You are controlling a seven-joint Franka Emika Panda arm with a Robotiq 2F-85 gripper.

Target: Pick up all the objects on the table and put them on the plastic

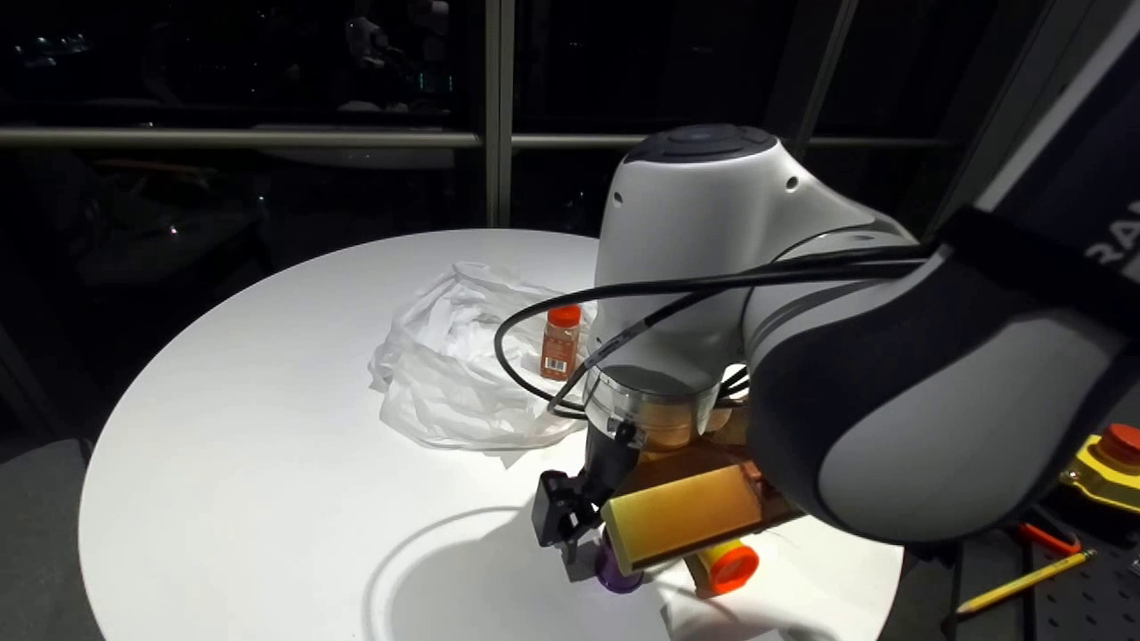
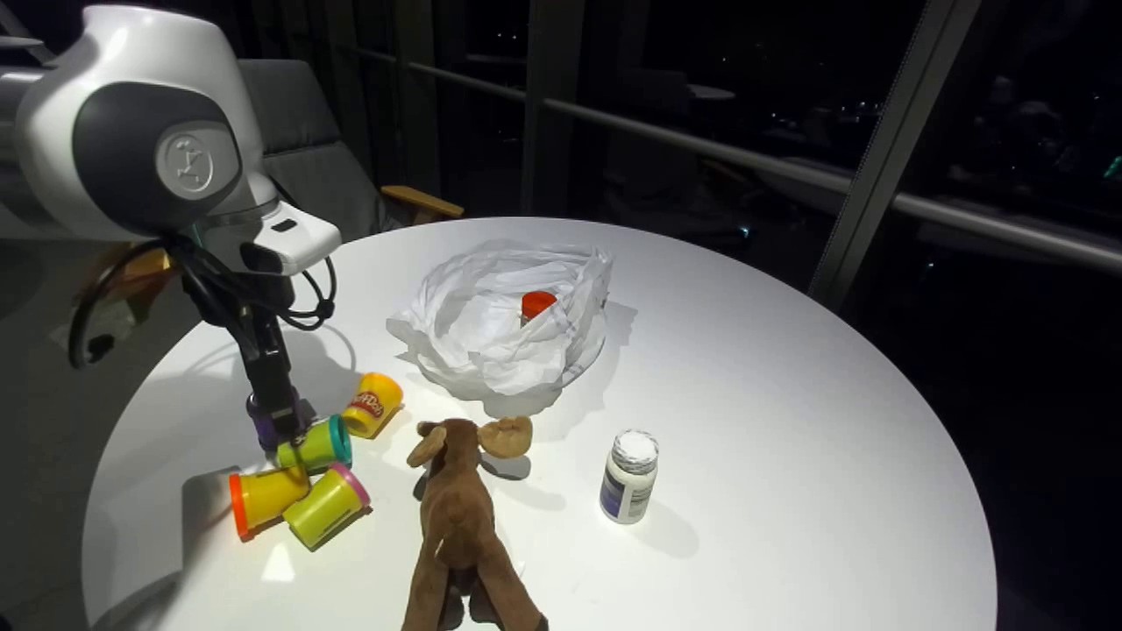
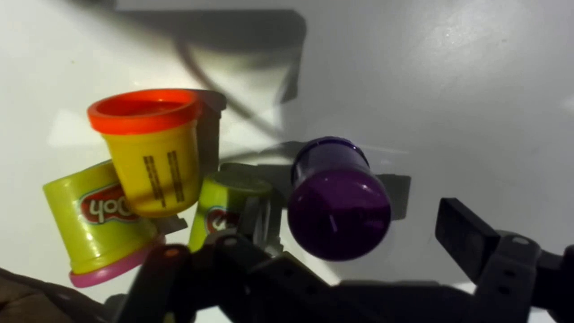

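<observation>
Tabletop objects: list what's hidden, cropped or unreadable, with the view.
Brown plush animal, exterior view: one leg's end cut off by bottom edge.
White cylindrical bottle, exterior view: label print too small.
Teal-lidded green plastic tub, wrist view: partly covered by black gripper.
Red-capped orange bottle, exterior view: body mostly behind crumpled white plastic.

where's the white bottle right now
In an exterior view, the white bottle stands upright on the round white table, right of the brown plush animal and nearer the camera than the plastic bag.
</observation>
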